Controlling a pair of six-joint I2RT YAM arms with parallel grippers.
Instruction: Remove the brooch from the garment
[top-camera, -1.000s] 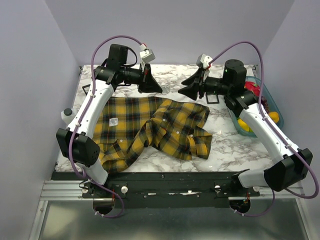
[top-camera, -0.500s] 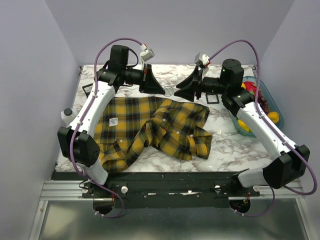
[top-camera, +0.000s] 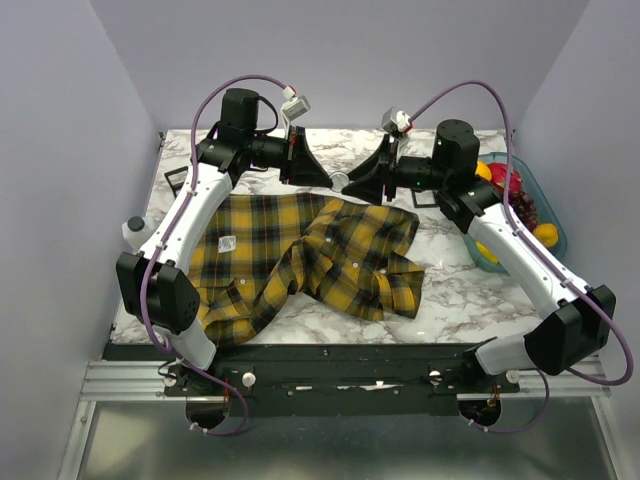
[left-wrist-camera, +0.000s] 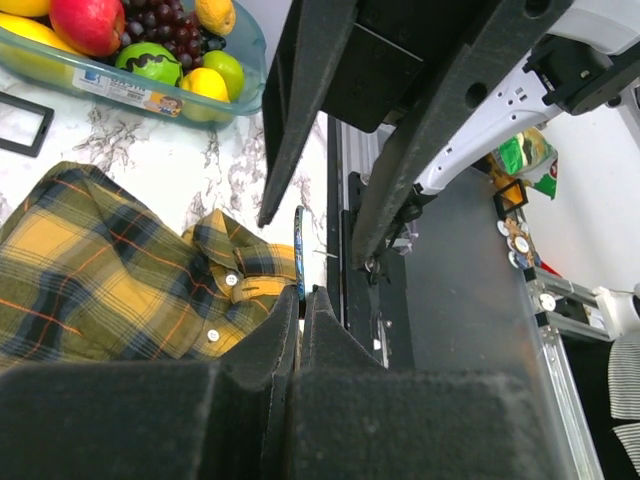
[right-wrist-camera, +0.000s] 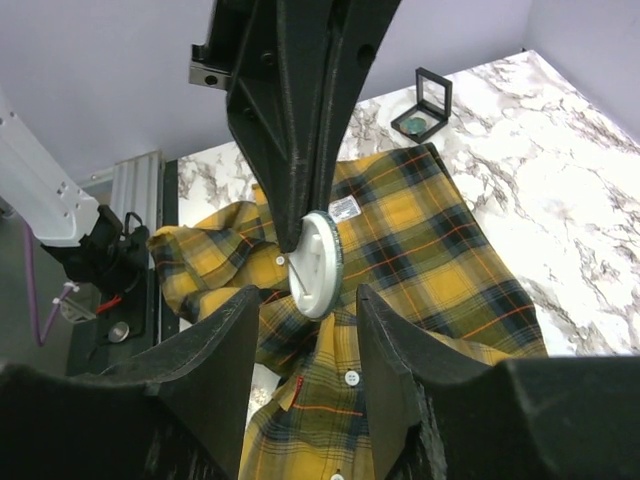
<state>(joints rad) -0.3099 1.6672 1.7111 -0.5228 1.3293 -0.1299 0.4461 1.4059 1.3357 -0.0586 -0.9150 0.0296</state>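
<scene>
The brooch (right-wrist-camera: 318, 262) is off the garment and in the air, showing its white back and pin in the right wrist view. My left gripper (top-camera: 328, 176) is shut on it by its edge. In the left wrist view the brooch (left-wrist-camera: 299, 250) shows edge-on just past that gripper's tips (left-wrist-camera: 300, 295). My right gripper (right-wrist-camera: 305, 335) is open, its jaws standing either side of the brooch and just short of it; in the top view it (top-camera: 360, 185) faces the left one. The yellow and navy plaid shirt (top-camera: 300, 260) lies crumpled flat on the marble table below.
A clear tray of fruit (top-camera: 545, 215) stands at the right edge. A black square frame (right-wrist-camera: 425, 105) holding a teal disc lies past the shirt's far left corner, seen also from above (top-camera: 173, 179). A white object (top-camera: 134, 228) sits at the left edge.
My right gripper has moved left to the brooch held by my left gripper. My left gripper has shifted slightly right with the brooch.
</scene>
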